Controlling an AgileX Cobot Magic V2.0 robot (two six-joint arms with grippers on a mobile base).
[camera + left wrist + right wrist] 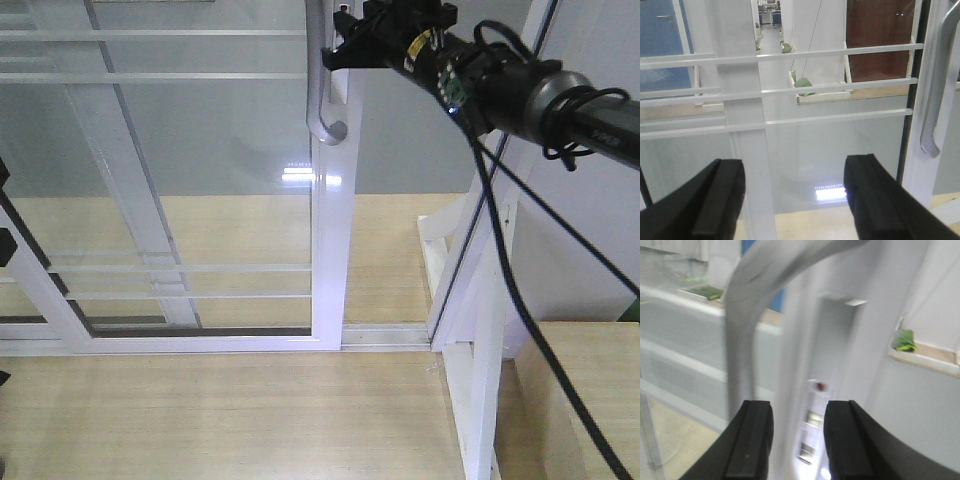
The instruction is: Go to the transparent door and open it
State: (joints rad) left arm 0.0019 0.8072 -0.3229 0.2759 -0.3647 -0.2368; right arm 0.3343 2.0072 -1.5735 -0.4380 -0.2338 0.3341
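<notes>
Pale wood floor [200,420] ran beneath a white track [390,335], where the transparent door [330,250] stood, its stile apart from the right-hand post [470,300]. At its grey handle [316,70] hovered the right gripper [797,440], jaws parted. In the blur the handle seemed to lie outside them, so closing might miss it. The left gripper [795,200] hung spread and empty.

Pale wood-grain floor [200,420] runs up to a white floor track [390,338] and carries on beyond it to a plain grey wall [400,160]. A bright strip of glare [305,178] shows where that wall meets the floor. A white frame post [478,340] stands at the right. Farther back are a white pillar [740,75], a blue panel [660,35], a red-brown panel [877,35] and a lit corridor [771,25].
</notes>
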